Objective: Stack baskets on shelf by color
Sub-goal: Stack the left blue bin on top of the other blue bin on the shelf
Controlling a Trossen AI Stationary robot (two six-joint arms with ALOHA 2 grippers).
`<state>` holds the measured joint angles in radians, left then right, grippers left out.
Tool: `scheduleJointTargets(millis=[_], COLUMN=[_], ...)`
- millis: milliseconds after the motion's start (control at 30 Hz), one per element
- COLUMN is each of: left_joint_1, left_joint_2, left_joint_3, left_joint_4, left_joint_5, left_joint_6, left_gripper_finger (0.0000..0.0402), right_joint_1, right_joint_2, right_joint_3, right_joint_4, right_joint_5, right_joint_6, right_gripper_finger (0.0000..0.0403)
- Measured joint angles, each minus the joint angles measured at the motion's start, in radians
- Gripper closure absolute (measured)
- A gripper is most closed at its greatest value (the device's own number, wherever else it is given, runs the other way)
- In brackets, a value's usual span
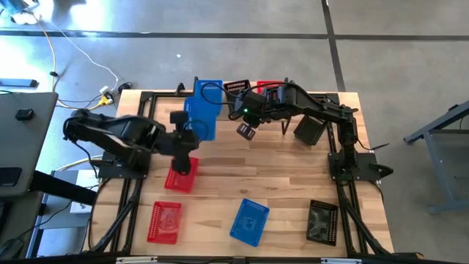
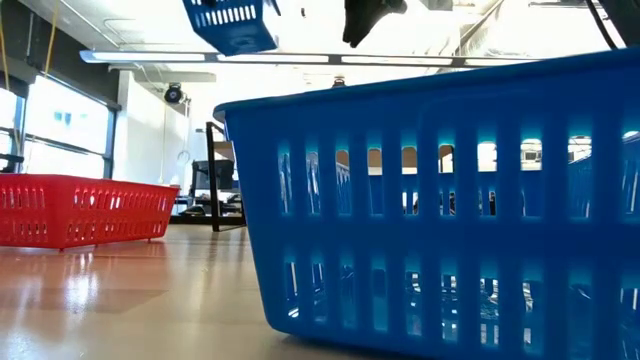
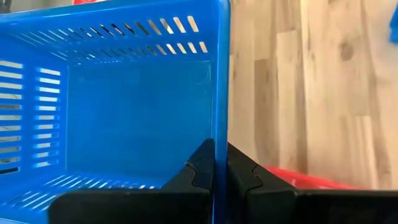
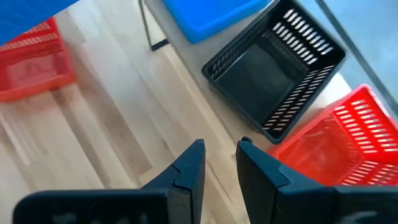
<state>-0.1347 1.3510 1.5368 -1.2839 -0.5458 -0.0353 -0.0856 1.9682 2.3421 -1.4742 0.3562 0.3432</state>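
Left gripper (image 3: 221,168) clamped on blue basket (image 3: 124,112) wall; right gripper (image 4: 217,162) part-open, empty

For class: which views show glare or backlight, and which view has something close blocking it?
Low view: bright windows behind backlight the scene, their sheen on the tabletop; a close blue basket fills the right. Left wrist view: the held blue basket blocks most.

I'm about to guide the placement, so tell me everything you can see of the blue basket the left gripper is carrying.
The blue basket is a rectangular, plastic-looking tub with slotted walls and a smooth floor, seemingly empty. It hangs tilted in the air above the table's back half, near the shelf. The left gripper is shut on one wall's rim, one finger inside, one outside. Nothing else touches it. In the low view it shows high up, clear of the tabletop.
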Motion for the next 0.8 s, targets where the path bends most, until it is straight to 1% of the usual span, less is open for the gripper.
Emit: scheduleJointTargets(millis=[200,300,467,667,800], left_joint_1=[0.101,0.154,0.25,0.373,0.455], left_joint_2=[0.002,0.002,0.002,0.002,0.002], left_joint_3=[0.0,0.0,0.0,0.0,0.0], left_joint_4=[0.003,0.011,0.042,0.118,0.131], left_joint_5=[0.044,0.068,0.119,0.221,0.293], left_joint_6=[0.126,0.175,0.266,0.369,0.418], left_gripper_finger=[0.0401,0.0401,0.0401,0.0401,0.0401], right_joint_1=[-0.002,-0.002,-0.002,-0.002,-0.002], right_joint_2=[-0.013,-0.04,-0.098,-0.149,-0.16], right_joint_3=[0.0,0.0,0.0,0.0,0.0], right_joint_4=[0.001,-0.001,0.0,-0.001,-0.003], right_joint_5=[0.04,0.081,0.106,0.107,0.106], right_joint_6=[0.037,0.063,0.105,0.129,0.129], right_gripper_finger=[0.0324,0.0324,0.0324,0.0324,0.0324])
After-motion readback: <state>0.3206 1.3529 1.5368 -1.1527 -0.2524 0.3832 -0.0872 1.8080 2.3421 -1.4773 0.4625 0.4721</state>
